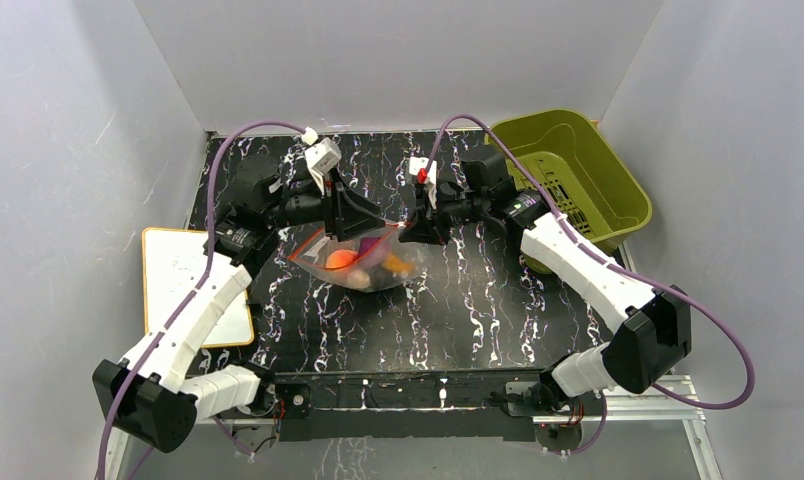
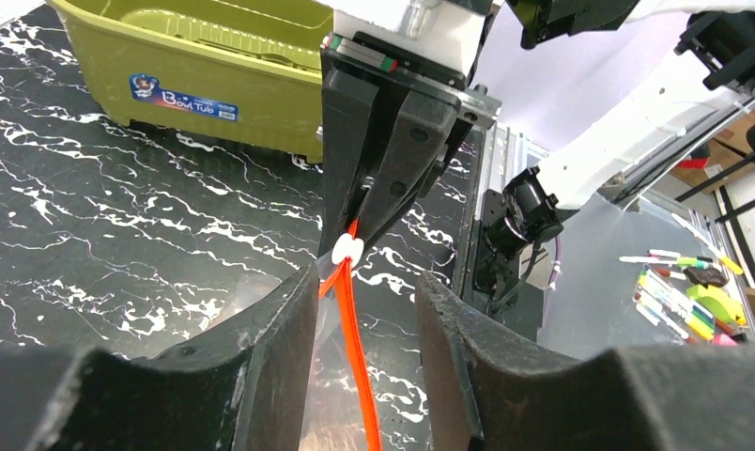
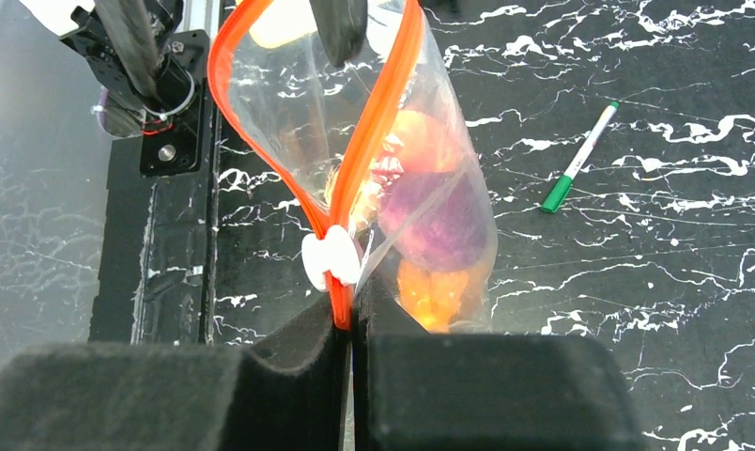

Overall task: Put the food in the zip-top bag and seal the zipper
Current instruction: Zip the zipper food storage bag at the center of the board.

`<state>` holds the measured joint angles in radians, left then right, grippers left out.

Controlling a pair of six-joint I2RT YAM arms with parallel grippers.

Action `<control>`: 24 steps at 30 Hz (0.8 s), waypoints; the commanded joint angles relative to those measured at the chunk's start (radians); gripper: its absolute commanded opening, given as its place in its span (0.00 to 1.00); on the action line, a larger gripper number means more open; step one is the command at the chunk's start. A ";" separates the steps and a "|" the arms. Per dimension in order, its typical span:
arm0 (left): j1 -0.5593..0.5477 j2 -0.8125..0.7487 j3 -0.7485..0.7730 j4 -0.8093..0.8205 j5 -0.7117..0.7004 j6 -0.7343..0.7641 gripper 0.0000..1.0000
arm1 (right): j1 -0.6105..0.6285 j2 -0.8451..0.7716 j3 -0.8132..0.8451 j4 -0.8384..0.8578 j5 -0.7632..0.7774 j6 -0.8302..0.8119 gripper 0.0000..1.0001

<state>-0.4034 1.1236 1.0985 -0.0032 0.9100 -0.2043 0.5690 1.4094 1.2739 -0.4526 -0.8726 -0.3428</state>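
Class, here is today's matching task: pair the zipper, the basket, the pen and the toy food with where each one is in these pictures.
Column A
1. zipper
2. basket
3. pen
4. toy food

Column B
a. lying loose on the table
b. inside the clear bag
c. pinched in the right claw
d. standing at the far right corner of the table

Pairs: 1-c, 2-d, 3-a, 4-b
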 commanded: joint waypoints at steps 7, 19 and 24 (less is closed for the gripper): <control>-0.037 0.030 0.013 -0.007 0.079 0.192 0.35 | 0.004 0.001 0.049 0.109 -0.065 0.058 0.00; -0.091 0.064 0.033 -0.051 0.042 0.287 0.30 | 0.004 -0.013 0.018 0.150 -0.088 0.089 0.00; -0.098 0.073 0.036 -0.035 -0.002 0.294 0.32 | 0.004 -0.014 0.020 0.130 -0.103 0.084 0.00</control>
<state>-0.4915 1.1995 1.1023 -0.0574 0.9405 0.0521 0.5667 1.4139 1.2736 -0.3901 -0.9306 -0.2726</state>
